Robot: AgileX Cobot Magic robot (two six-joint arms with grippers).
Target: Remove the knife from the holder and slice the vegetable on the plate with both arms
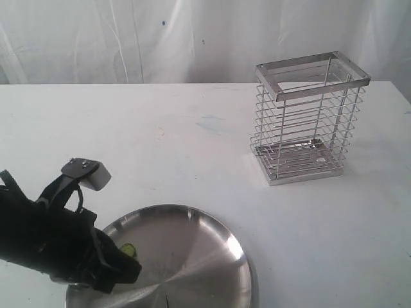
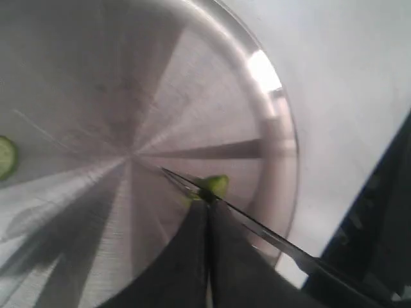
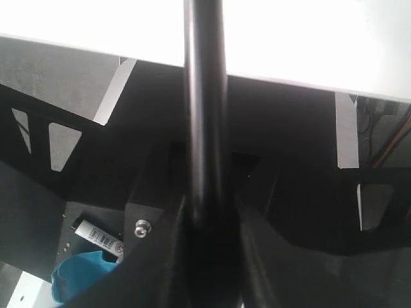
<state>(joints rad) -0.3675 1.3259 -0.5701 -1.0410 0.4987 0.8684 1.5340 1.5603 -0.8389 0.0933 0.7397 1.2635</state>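
On the round brushed-steel plate (image 2: 282,128), the left gripper (image 2: 207,204) pinches the green vegetable (image 2: 219,185) at the thin blade of the knife (image 2: 257,228). The right gripper (image 3: 207,221) clasps its glossy black handle.

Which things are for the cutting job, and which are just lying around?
For the job: knife, vegetable, cut slice, plate, holder, left gripper, right gripper.

Just lying around: blue thing, small barcode-labelled thing, both seen past the right gripper.

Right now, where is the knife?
In the left wrist view, the knife reaches over the plate from its rim, blade against the vegetable at the left gripper. It is out of the holder.
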